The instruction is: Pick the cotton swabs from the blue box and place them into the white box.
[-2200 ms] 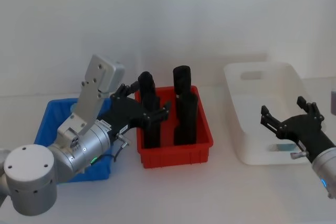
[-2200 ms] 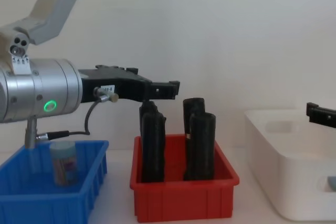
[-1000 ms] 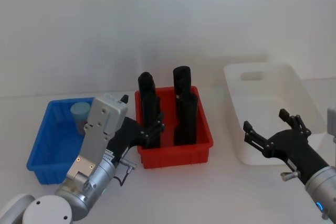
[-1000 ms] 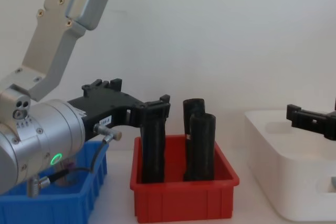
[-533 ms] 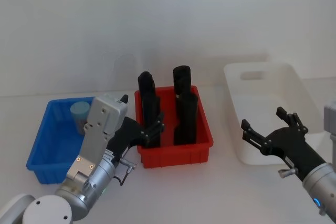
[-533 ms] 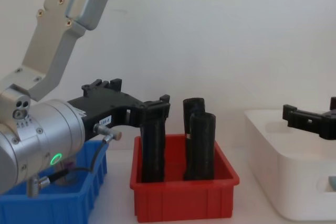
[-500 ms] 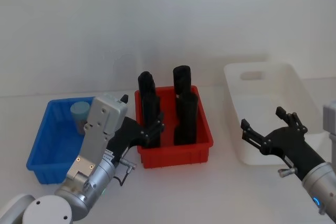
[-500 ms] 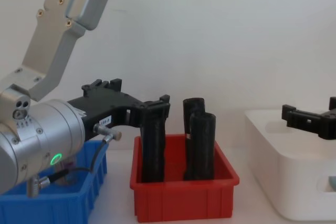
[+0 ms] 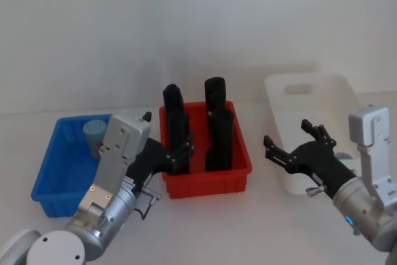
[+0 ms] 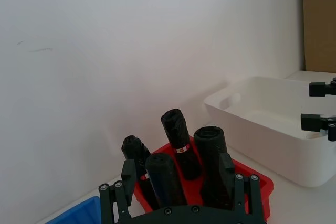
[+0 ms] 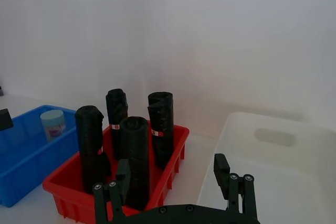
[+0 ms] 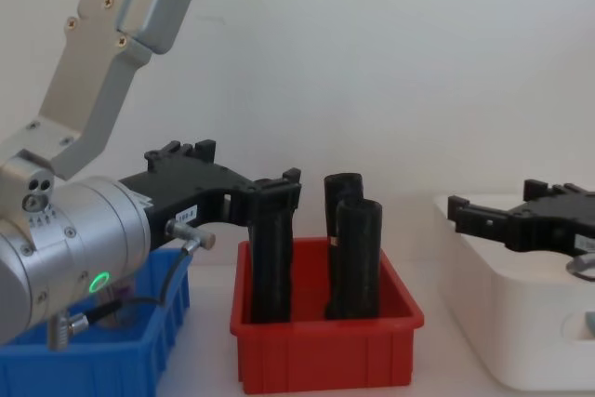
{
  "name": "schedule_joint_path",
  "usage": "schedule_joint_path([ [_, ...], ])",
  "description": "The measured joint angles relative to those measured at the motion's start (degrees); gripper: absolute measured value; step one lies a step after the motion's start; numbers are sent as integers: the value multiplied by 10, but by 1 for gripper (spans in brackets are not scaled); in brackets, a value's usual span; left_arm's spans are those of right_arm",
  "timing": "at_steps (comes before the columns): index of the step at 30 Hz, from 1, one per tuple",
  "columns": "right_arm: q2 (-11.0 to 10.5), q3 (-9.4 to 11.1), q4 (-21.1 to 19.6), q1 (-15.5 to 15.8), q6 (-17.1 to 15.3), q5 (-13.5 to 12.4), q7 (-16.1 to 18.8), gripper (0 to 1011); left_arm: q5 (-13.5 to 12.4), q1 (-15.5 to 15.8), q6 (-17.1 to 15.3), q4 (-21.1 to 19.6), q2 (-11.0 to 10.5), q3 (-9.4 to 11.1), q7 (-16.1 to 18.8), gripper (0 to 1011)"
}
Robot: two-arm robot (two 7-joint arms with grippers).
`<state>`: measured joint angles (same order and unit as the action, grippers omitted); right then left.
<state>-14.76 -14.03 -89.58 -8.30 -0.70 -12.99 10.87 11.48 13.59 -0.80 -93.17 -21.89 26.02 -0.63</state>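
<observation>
One cotton swab jar (image 9: 94, 133) with a pale teal lid stands in the back of the blue box (image 9: 56, 173), also seen as jar (image 11: 53, 124) in box (image 11: 20, 157). My left gripper (image 9: 169, 139) is open and empty, hovering between the blue box and the red bin, fingers by the black objects; it shows too in the chest view (image 12: 246, 170) and left wrist view (image 10: 178, 183). My right gripper (image 9: 286, 134) is open and empty at the left rim of the white box (image 9: 310, 84), pointing toward the red bin (image 12: 493, 200). A pale teal bit (image 9: 343, 154) lies inside the white box.
A red bin (image 9: 208, 184) with several tall black upright objects (image 9: 218, 130) stands between the blue and white boxes. A white wall rises behind the table. Bare table lies in front of the boxes.
My right gripper has moved left, from over the white box to its left rim, nearer the red bin. The left arm drew back from the blue box earlier and now holds still.
</observation>
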Motion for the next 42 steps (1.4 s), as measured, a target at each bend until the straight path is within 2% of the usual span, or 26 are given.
schedule_joint_path([
  [13,52,-20,146,-97,25,27,60,1002,0,0,0,0,0,0,0,1004],
  [16,67,-25,190,-127,34,33,76,1002,0,0,0,0,0,0,0,1004],
  [17,67,-25,190,-127,34,33,76,1002,0,0,0,0,0,0,0,1004],
  [23,92,-34,271,-175,53,43,99,1002,0,0,0,0,0,0,0,1004],
  [39,135,-46,423,-266,96,59,118,1000,0,0,0,0,0,0,0,1004],
  [42,142,-48,454,-284,105,61,118,956,0,0,0,0,0,0,0,1004],
])
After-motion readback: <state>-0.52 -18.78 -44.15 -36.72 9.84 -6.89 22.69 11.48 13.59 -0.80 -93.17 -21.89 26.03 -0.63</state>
